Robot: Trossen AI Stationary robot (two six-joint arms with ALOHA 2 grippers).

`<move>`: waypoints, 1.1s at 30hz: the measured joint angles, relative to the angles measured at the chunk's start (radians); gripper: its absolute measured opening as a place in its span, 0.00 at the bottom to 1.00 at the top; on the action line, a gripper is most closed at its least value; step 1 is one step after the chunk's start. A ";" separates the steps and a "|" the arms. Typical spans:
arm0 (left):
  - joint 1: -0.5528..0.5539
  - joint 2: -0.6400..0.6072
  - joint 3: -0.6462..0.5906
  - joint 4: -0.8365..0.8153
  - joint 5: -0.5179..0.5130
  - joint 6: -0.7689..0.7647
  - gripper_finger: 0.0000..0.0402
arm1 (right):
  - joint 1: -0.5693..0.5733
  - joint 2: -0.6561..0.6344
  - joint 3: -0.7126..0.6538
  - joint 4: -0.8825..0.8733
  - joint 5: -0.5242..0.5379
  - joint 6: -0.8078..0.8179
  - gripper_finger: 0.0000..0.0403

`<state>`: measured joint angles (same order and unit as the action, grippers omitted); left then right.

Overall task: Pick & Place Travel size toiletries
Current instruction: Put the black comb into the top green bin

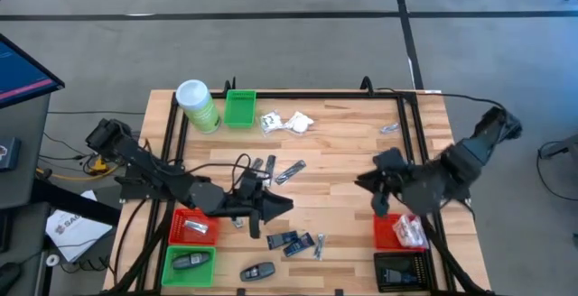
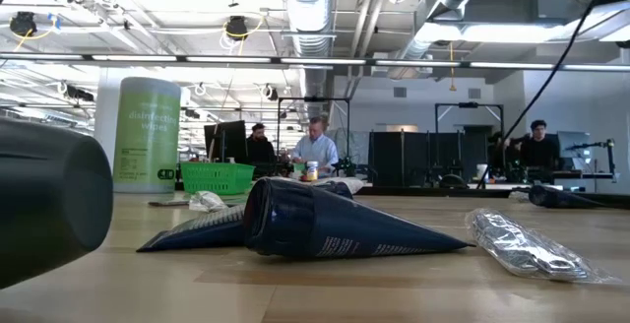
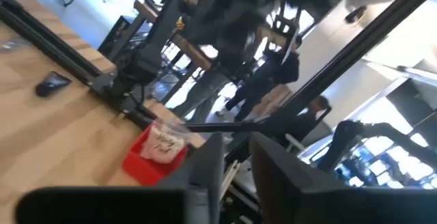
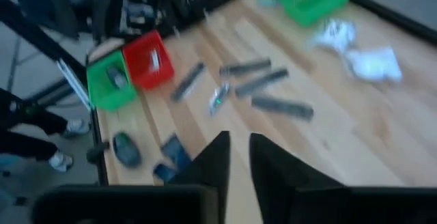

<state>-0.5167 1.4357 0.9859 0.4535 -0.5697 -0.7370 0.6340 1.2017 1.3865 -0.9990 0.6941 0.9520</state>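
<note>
Looked mid-sort: sachets (image 1: 408, 231) already in red bin (image 1: 386, 235). Left gripper (image 1: 282, 206) and right gripper (image 1: 377, 195): narrow, nothing held.

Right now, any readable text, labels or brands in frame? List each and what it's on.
"disinfecting wipes": on the tall green canister, low view; the smaller print under it is too small to read.
Print on the dark blue packet: too faint to read.
Red marks on the white sachet in the red bin, left wrist view: too blurred to read.
Print on the white paper sheet beside the table: only partly visible, unreadable.
</note>
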 joint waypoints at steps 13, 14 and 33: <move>0.007 -0.213 0.000 -0.418 0.000 0.031 0.00 | -0.429 0.067 0.000 0.442 -0.432 -0.400 0.01; 0.008 -0.225 0.000 -0.437 0.002 0.042 0.00 | -0.449 0.079 0.000 0.469 -0.468 -0.418 0.01; 0.020 -0.314 0.000 -0.544 -0.004 0.079 0.00 | -0.696 0.295 0.078 0.687 -0.811 -0.485 0.00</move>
<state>-0.4968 1.1213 0.9863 -0.0906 -0.5733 -0.6582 -0.0624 1.4963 1.4643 -0.3120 -0.1167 0.4669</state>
